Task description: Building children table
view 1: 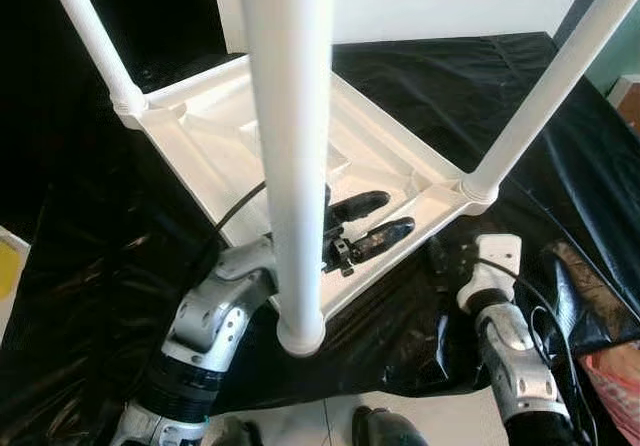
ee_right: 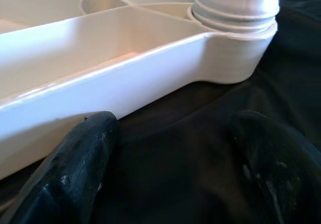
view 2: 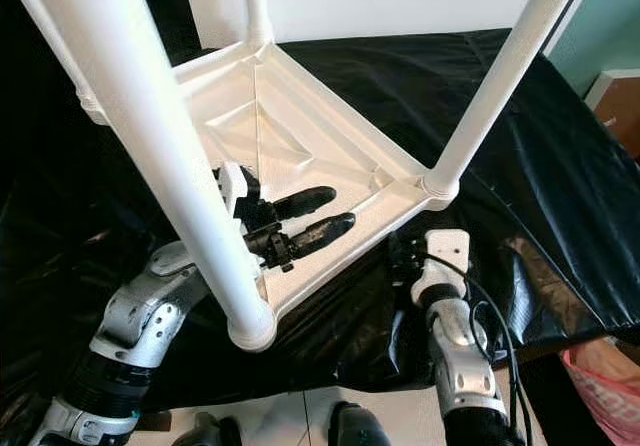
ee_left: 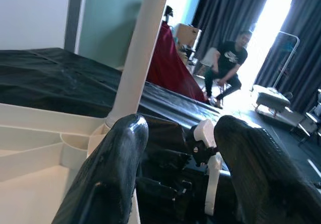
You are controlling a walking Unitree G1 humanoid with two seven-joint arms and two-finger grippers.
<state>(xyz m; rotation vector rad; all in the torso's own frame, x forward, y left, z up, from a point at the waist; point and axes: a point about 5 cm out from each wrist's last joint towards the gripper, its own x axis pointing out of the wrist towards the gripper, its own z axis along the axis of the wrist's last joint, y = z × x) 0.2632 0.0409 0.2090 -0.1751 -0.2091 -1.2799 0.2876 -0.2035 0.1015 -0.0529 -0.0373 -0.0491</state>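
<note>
The white children's table [view 1: 300, 136] lies upside down on the black-sheeted bench [view 1: 430, 76], legs up so they can be fitted. The left gripper [view 1: 375, 221] reaches over its near rim, fingers apart, holding nothing. The right gripper [ee_right: 165, 148] waits wide beside the near right leg [view 1: 560, 76].

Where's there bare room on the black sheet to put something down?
Free: the sheet beyond the table, behind its right leg. Crowded: the near edge, where the left gripper reaches over the rim and the right gripper sits by the corner.
</note>
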